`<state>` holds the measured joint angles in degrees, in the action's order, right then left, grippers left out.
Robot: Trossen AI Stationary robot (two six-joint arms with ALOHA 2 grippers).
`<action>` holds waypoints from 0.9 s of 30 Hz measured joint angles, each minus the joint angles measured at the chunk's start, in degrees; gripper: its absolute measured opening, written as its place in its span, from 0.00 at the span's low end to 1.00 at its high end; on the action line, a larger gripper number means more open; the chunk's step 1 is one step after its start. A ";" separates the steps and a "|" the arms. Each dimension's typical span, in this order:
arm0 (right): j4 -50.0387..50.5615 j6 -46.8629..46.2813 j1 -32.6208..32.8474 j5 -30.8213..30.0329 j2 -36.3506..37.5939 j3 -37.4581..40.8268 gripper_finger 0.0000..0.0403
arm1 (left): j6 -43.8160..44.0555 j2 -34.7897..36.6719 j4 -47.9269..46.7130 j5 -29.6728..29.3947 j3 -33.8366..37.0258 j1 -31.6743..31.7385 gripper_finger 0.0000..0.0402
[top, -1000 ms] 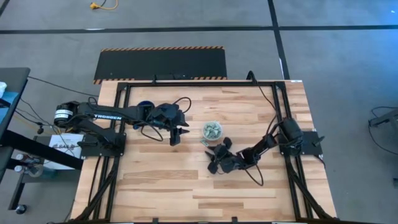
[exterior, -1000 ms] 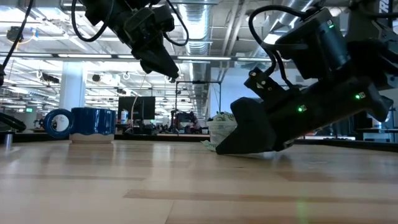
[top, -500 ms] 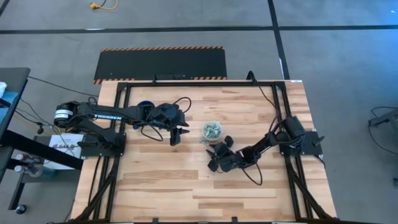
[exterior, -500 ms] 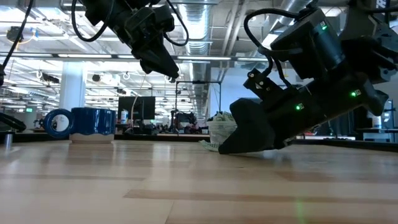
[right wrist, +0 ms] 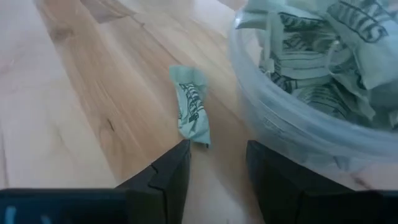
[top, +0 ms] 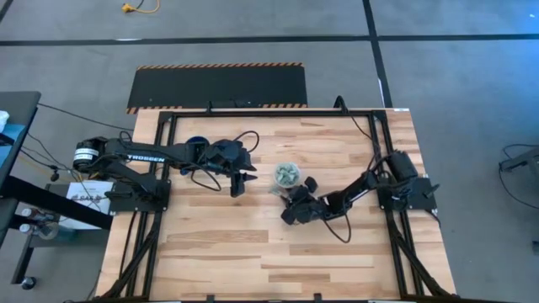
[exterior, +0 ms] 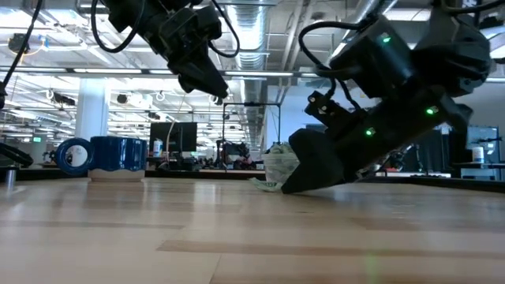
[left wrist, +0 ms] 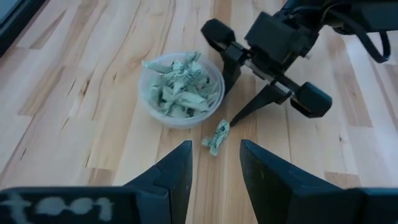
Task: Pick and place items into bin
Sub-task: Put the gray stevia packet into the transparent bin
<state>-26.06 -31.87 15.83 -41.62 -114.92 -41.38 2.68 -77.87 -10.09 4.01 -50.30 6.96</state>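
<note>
The bin (top: 286, 175), a small clear cup, stands on its base mid-table, heaped with pale green-and-white wrapped items (left wrist: 180, 87). One loose item (left wrist: 217, 136) lies flat on the wood beside the cup's near side, and shows in the right wrist view too (right wrist: 193, 111). My right gripper (top: 287, 199) is low at the table, open, slanting down toward that item (exterior: 268, 185). One fingertip (left wrist: 234, 121) is just short of the item. My left gripper (top: 238, 185) hangs open above the table, left of the cup, with nothing in it.
A dark blue mug (exterior: 118, 153) stands at the table's far left (top: 195, 145). Bare wood stretches across the near half of the table (top: 253, 252). The cup wall (right wrist: 292, 124) is right beside my right gripper's far finger.
My right gripper has slid a little toward the table's far edge, closer to the cup and the loose item, staying low, and its wrist has tipped a little. The cup and the loose item have moved slightly.
</note>
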 joint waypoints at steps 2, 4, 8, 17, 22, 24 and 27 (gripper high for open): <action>0.09 2.14 -0.77 1.90 0.03 -0.78 0.39 | -0.04 0.00 0.39 0.16 0.00 0.00 0.31; 0.28 4.04 -1.28 3.19 -0.01 -1.58 0.40 | -0.21 0.00 0.65 0.68 0.00 0.02 0.31; 0.30 6.44 -1.75 3.78 -0.05 -2.58 0.41 | -0.17 -0.02 0.66 0.92 -0.02 0.00 0.31; -0.14 6.88 -1.34 5.13 -0.07 -2.78 0.42 | -0.15 -0.02 0.60 0.94 -0.02 0.02 0.31; -1.88 6.92 -1.35 5.39 -0.15 -2.78 0.41 | -0.09 -0.02 0.60 1.14 -0.02 0.00 0.31; -2.49 6.97 -1.37 5.74 -0.21 -2.79 0.40 | -0.05 -0.02 0.60 1.14 -0.02 0.00 0.31; -2.20 7.05 -1.46 6.05 -0.25 -3.26 0.38 | 0.07 -0.02 0.59 1.11 -0.02 0.01 0.31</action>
<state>-28.26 -24.82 14.37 -35.57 -115.17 -44.65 2.74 -77.89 -9.51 5.13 -50.33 6.97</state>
